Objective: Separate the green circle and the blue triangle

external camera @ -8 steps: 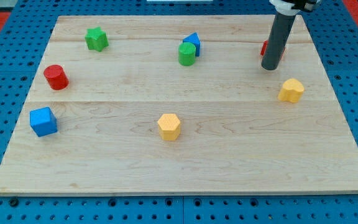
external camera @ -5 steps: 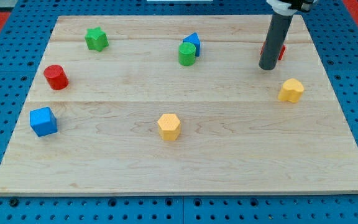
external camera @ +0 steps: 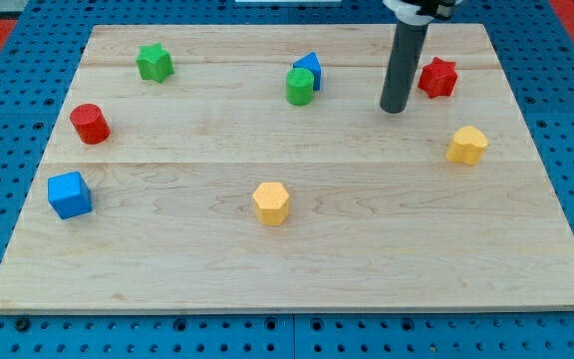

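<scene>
The green circle (external camera: pixel 300 87) stands near the top middle of the wooden board (external camera: pixel 287 249). The blue triangle (external camera: pixel 309 69) touches it from behind, at its upper right. My tip (external camera: pixel 394 109) rests on the board to the right of the pair, well apart from them, and to the lower left of a red star (external camera: pixel 437 77).
A green star (external camera: pixel 153 62) lies at the top left, a red cylinder (external camera: pixel 90 124) and a blue cube (external camera: pixel 70 194) at the left. A yellow hexagon (external camera: pixel 271 203) sits at the bottom middle, a yellow heart (external camera: pixel 466 146) at the right.
My tip has slid left, away from the red star, which now shows in full, and toward the green circle and blue triangle. No block has moved.
</scene>
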Available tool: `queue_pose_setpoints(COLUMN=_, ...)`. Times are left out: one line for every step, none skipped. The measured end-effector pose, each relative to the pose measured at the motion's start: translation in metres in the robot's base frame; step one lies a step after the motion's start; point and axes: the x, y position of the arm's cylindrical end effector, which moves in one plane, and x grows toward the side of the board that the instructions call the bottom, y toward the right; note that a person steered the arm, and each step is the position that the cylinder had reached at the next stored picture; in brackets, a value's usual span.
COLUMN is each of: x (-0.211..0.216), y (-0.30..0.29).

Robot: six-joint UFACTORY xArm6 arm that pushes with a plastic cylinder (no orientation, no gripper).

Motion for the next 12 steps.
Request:
queue_pose_setpoints(x=0.000, y=-0.016)
queue_pose_setpoints(x=-0.003, y=-0.020)
queue_pose_setpoints(x=-0.010, y=-0.014)
queue_pose_setpoints(x=-0.013, y=-0.014)
queue_pose_setpoints(x=-0.045, y=-0.014)
queue_pose_setpoints(x=-0.065, y=-0.034)
queue_pose_setpoints(x=-0.086, y=-0.054)
queue_pose_setpoints(x=-0.117, y=-0.054)
queue_pose_setpoints(x=-0.083, y=-0.037)
queue_pose_setpoints(x=-0.009, y=-0.016)
queue_pose_setpoints(x=0.034, y=-0.092)
queue_pose_setpoints(x=0.033, y=-0.193)
